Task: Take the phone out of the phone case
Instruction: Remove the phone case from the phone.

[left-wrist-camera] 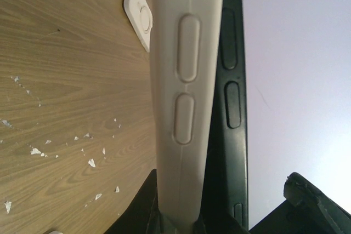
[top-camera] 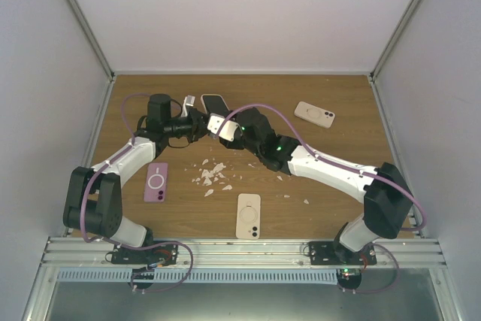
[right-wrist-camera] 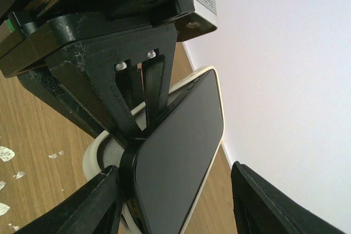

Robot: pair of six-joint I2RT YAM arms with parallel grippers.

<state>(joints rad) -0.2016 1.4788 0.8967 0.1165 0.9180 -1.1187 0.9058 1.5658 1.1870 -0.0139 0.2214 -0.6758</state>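
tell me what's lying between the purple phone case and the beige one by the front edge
Scattered white scraps on otherwise bare wood lie between the purple phone case and the near beige phone case. The top external view shows this.

Arms bar centre at phone — scraps, pink case, cream case nearside.

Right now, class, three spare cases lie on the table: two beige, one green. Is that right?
No. The third is a purple case, not green, as the top external view shows. A near beige case and a far beige case do lie on the table.
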